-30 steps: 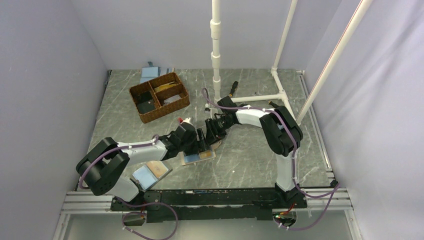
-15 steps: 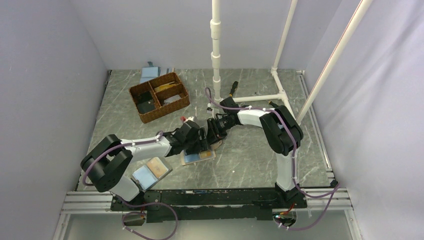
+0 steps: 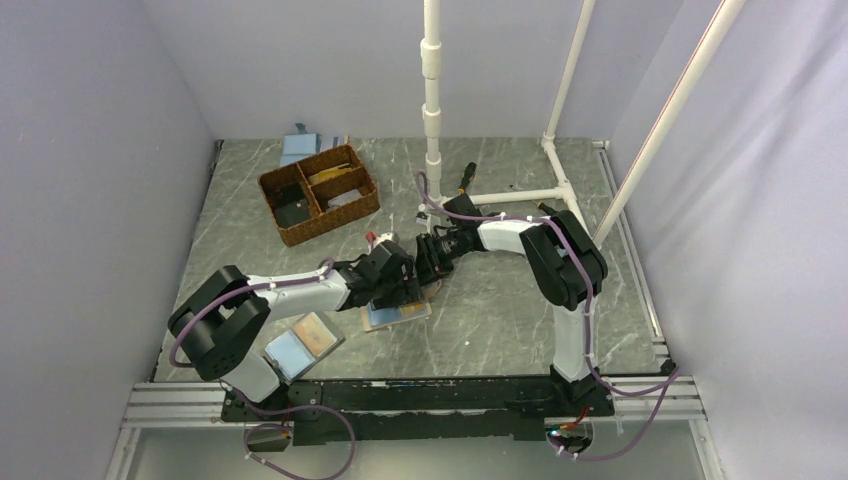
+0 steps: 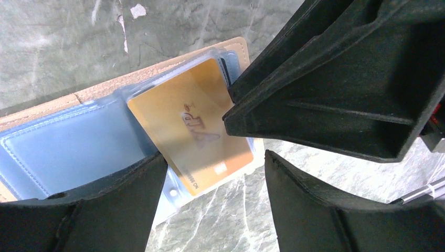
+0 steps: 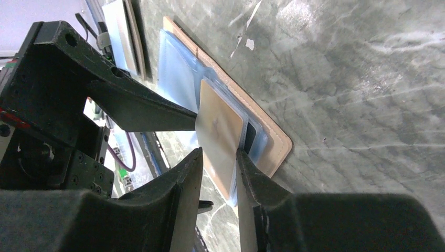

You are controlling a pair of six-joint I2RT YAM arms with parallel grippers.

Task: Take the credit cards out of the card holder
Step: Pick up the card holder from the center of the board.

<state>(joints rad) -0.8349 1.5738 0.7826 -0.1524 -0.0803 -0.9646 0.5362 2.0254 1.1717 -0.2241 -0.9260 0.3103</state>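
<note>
The card holder (image 3: 385, 318) lies open on the table, light blue with tan edging, and shows in the left wrist view (image 4: 68, 142) and the right wrist view (image 5: 273, 144). A gold credit card (image 4: 194, 131) sticks out of its clear sleeve, skewed. My left gripper (image 3: 400, 290) is open over the holder's near edge (image 4: 215, 173), and its left finger (image 4: 105, 205) rests on the sleeve. My right gripper (image 3: 428, 272) comes in from the far side. Its jaws stand narrowly apart (image 5: 219, 157) with the end of the gold card (image 5: 220, 131) between them.
A wicker basket (image 3: 318, 193) with compartments stands at the back left, with a blue folder (image 3: 300, 148) behind it. A folder with one brown half (image 3: 300, 345) lies near the left arm's base. White pipes (image 3: 432, 120) rise at the back centre and right.
My left gripper has moved right, further over the holder. My right gripper has shifted slightly along the card. The holder has stayed in place.
</note>
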